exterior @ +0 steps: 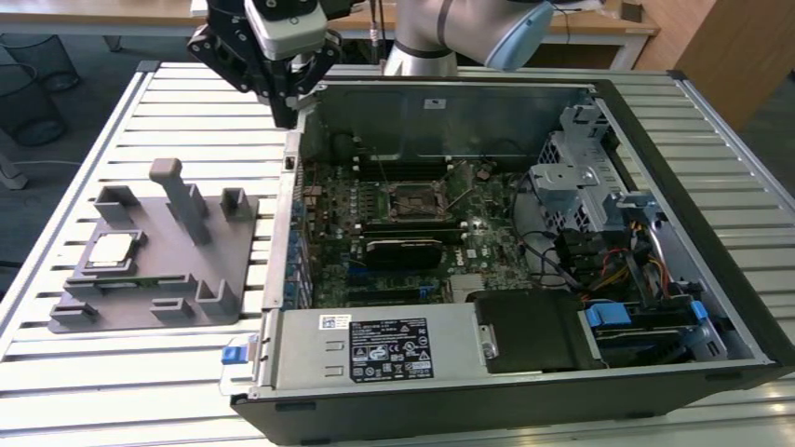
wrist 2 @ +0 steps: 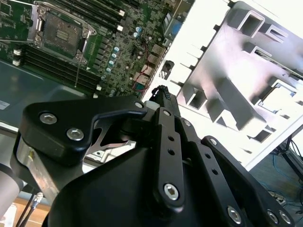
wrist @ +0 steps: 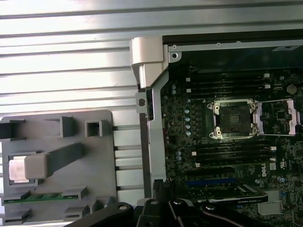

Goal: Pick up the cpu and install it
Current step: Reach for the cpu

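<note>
**A:** Where is the cpu found, and how far has the work been carried?

**B:** The small, flat, square cpu [exterior: 112, 250], pale silvery metal on top with a darker rim, is seen lying flat in a recess of the grey plastic tray [exterior: 186, 284] with upright posts. In the exterior view it is placed toward nine o'clock on that tray. It has not been picked up, so both the lifting and the installing are judged left to do.

**A:** And what is seen of the place meant for it?

**B:** The square black socket [exterior: 416, 198] on the green motherboard [exterior: 497, 237] is seen bare, with its metal frame folded open. The open black computer case [exterior: 497, 410] is set at three o'clock from the tray, on the white slatted table [exterior: 125, 372].

**A:** What is to be said of the gripper?

**B:** The black two-fingered gripper [exterior: 286, 112] is hung above the case's corner, at about ten o'clock from the socket and two o'clock from the cpu, well apart from both. Its fingers appear drawn together at the tips, and nothing is held between them.
</note>
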Controlling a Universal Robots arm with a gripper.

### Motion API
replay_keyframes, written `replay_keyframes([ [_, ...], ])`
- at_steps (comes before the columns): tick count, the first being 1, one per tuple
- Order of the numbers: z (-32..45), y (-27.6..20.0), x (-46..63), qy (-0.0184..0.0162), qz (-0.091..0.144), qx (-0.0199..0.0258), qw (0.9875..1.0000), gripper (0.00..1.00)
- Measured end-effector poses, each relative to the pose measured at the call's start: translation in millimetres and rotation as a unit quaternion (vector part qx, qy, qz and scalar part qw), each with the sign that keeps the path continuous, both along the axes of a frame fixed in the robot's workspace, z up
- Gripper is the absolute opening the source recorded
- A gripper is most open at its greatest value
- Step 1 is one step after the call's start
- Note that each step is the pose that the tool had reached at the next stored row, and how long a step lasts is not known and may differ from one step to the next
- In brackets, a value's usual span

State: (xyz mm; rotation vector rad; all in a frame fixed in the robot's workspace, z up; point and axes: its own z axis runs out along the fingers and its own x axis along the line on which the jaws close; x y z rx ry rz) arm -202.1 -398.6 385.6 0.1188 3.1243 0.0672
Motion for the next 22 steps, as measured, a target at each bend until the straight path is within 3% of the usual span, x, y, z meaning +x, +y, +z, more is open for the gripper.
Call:
replay_keyframes([
  [11, -1.1, 0.0, -8.0, 0.0008, 0.0, 0.0, 1.0, 0.11],
  [22, -2.0, 0.2, -24.2, 0.0009, 0.0, 0.0, 1.0, 0.11],
])
